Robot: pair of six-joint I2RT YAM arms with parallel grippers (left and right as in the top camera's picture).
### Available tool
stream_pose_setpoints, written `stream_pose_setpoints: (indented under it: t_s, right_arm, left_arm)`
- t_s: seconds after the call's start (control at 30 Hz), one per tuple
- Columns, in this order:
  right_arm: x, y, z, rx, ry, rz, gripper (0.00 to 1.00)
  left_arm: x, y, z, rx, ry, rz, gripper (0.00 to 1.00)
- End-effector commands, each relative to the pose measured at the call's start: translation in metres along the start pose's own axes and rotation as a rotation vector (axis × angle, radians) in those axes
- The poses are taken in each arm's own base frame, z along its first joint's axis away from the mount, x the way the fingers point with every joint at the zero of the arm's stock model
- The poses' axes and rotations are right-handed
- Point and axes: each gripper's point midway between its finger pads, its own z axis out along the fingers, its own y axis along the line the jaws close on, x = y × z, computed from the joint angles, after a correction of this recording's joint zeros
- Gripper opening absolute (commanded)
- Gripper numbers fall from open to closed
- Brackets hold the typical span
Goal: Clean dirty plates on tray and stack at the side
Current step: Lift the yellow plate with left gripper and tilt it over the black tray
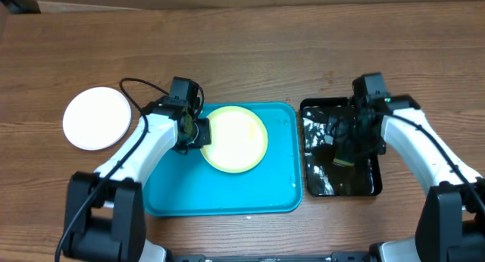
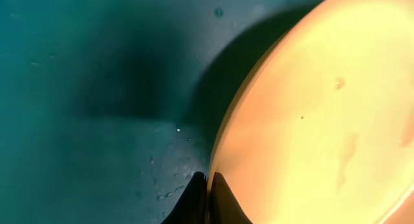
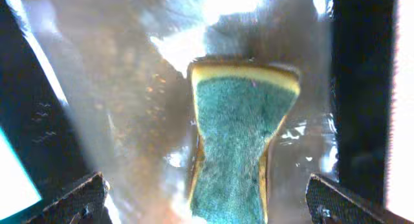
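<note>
1. Tabletop (image 1: 242,50): brown wood grain, spanning the whole view.
2. Tray (image 1: 227,194): turquoise, at centre, nearest the arms.
3. Yellow plate (image 1: 236,138): held just above the tray's far half; pale, round, with a few faint marks.
4. Left pincer (image 2: 207,201): together, clamped on the yellow plate's left rim.
5. Black tray (image 1: 322,182): glossy and wet, just right of the tray; sponge (image 3: 236,133) lies in it, green side up.
6. Right pincer (image 3: 207,193): apart, above the sponge.
7. White plate (image 1: 97,118): on the tabletop, far left.
</note>
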Motion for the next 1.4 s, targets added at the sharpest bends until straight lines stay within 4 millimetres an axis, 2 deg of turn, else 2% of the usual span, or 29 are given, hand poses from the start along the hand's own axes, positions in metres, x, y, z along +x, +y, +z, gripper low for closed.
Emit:
stream_pose_setpoints:
  t_s: [0.0,0.07,0.2,0.33,0.43,0.67,0.83,1.03,1.37]
  right_arm:
    - [-0.02,0.01,-0.027,-0.016,-0.042,-0.006,1.0]
    - [-0.028,0.002,-0.037,0.039,-0.072,-0.003,1.0]
    - [-0.039,-0.008,-0.04,0.097,-0.123,0.064,1.0]
    - [-0.051,-0.014,-0.041,0.086,-0.165,0.095,1.0]
    - [-0.056,-0.03,-0.043,0.088,-0.173,0.171,1.0]
    - [-0.063,-0.067,-0.046,0.1,-0.182,0.285,1.0]
    - [-0.064,-0.073,-0.047,0.102,-0.184,0.302,1.0]
    - [-0.064,-0.073,-0.047,0.102,-0.184,0.302,1.0]
    - [-0.064,-0.073,-0.047,0.102,-0.184,0.302,1.0]
  left_arm:
    - [-0.021,0.001,-0.033,-0.029,-0.122,0.018,0.04]
    - [-0.025,-0.003,-0.05,-0.018,-0.174,0.026,0.04]
    - [-0.029,-0.009,-0.07,-0.026,-0.246,0.01,0.04]
    - [-0.031,-0.026,-0.089,-0.006,-0.264,0.047,0.04]
    - [-0.036,-0.039,-0.108,-0.003,-0.282,0.052,0.04]
    - [-0.049,-0.097,-0.154,0.091,-0.39,0.139,0.04]
    - [-0.042,-0.134,-0.158,0.082,-0.457,0.199,0.04]
    - [-0.027,-0.177,-0.145,0.027,-0.519,0.311,0.04]
    - [-0.017,-0.207,-0.142,-0.148,-0.683,0.409,0.04]
